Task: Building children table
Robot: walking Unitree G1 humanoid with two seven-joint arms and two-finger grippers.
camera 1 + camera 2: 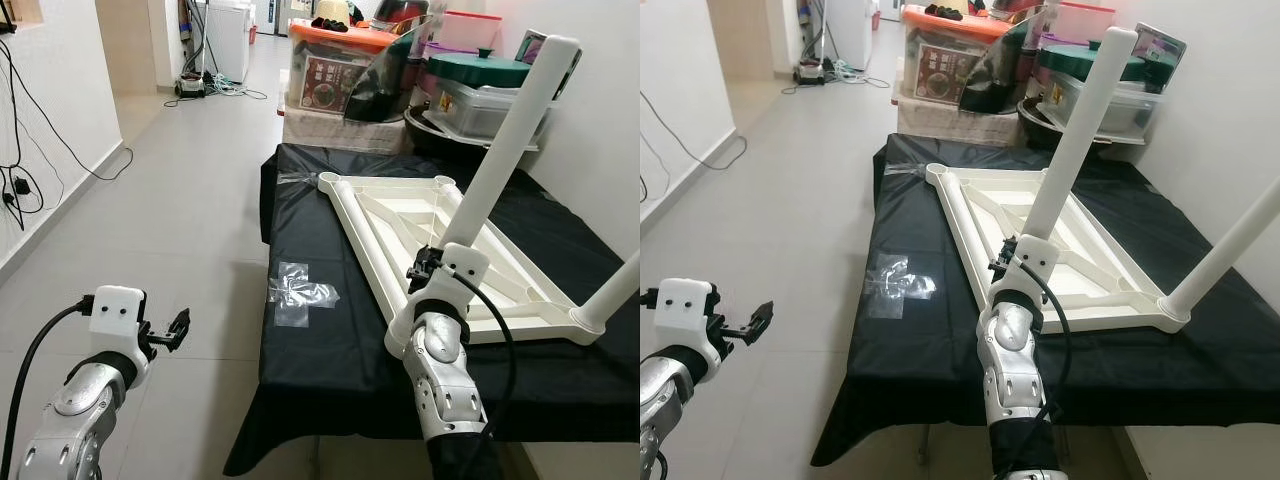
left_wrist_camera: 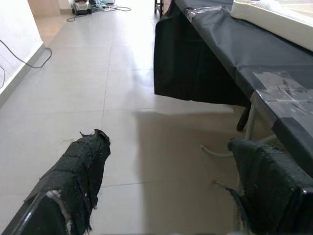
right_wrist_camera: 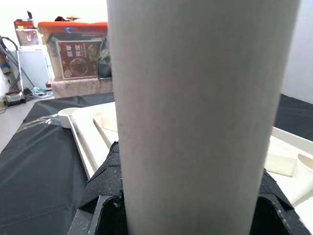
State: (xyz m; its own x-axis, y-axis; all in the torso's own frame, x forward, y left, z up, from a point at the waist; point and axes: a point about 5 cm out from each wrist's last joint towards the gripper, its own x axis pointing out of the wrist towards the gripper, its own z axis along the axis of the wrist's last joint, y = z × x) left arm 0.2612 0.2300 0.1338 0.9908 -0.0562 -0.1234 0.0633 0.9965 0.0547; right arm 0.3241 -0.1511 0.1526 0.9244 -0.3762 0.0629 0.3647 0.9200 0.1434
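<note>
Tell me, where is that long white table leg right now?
The white table leg stands tilted over the upturned white tabletop on the black-covered bench, gripped near its lower end by the right pincer.

- The upturned tabletop (image 1: 440, 255) on the bench is smooth, matt cream plastic, as is the leg (image 1: 505, 135) rising from it.
- A black sheet (image 1: 330, 350) with a slight sheen covers the bench; crinkled clear tape (image 1: 297, 292) is stuck to it beside the tabletop.
- Frayed black cloth wraps the left hand's fingers (image 2: 80, 171).
- The floor (image 1: 180, 230) is pale, glossy tile.
</note>
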